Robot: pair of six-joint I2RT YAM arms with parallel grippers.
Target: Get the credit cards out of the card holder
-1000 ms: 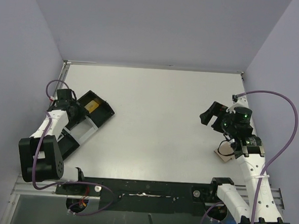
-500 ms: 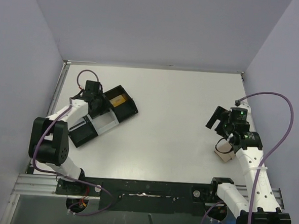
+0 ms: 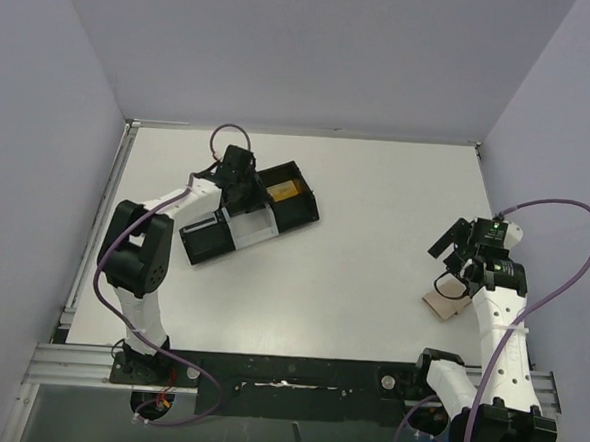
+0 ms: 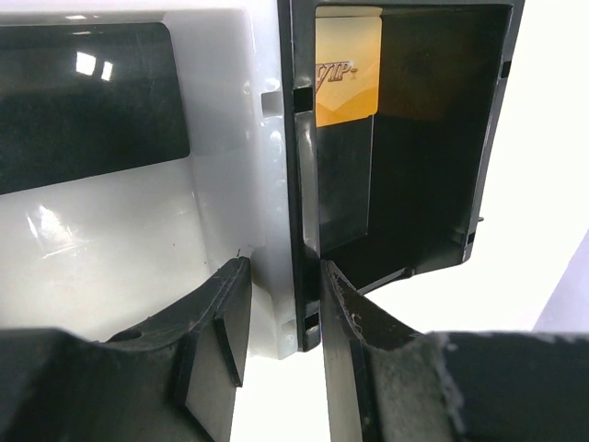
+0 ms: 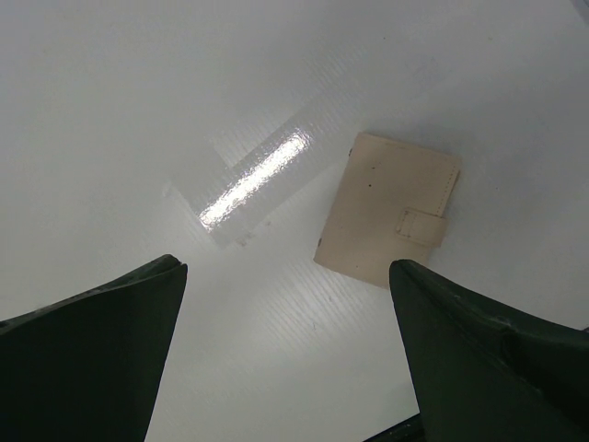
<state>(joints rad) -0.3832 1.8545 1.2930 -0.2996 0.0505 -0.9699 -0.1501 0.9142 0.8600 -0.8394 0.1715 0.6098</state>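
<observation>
Lavender walls [image 3: 315, 52] box in a white table [image 3: 376, 206], top view plus two wrist views

Left arm [image 3: 138, 256] reaches from 7 o'clock up toward 11 o'clock, right arm [image 3: 499, 329] rises along the 4 o'clock edge, purple cables [image 3: 566, 213] loop off both

Three-compartment tray [image 3: 224, 232] lies flat just 10 o'clock of table centre, skewed, black end bays with a white middle bay

Left gripper [image 3: 239, 183] sits at the tray's far long side; in its wrist view the left gripper [image 4: 276, 341] straddles the wall between the white bay and a black bay, one finger on each side, pressed against it, so clenched on the tray wall

Right gripper [image 3: 452, 241] hangs above the table at 3 o'clock, fingers spread wide, nothing between them; the wrist view shows the right gripper [image 5: 285, 304] clear of the surface

Card holder [image 3: 442, 306] lies flat on the table at 4 o'clock near the right edge, partly under the right arm; from the right wrist the card holder [image 5: 391, 216] is tan, its tab folded over one edge, well apart from both fingers, untouched

Credit card [image 3: 285, 190], orange-gold, lies in the tray's black bay at the 2 o'clock end; in the left wrist view the credit card [image 4: 348, 69] has VIP lettering and lies against that bay's wall, at the corner farthest from the camera
</observation>
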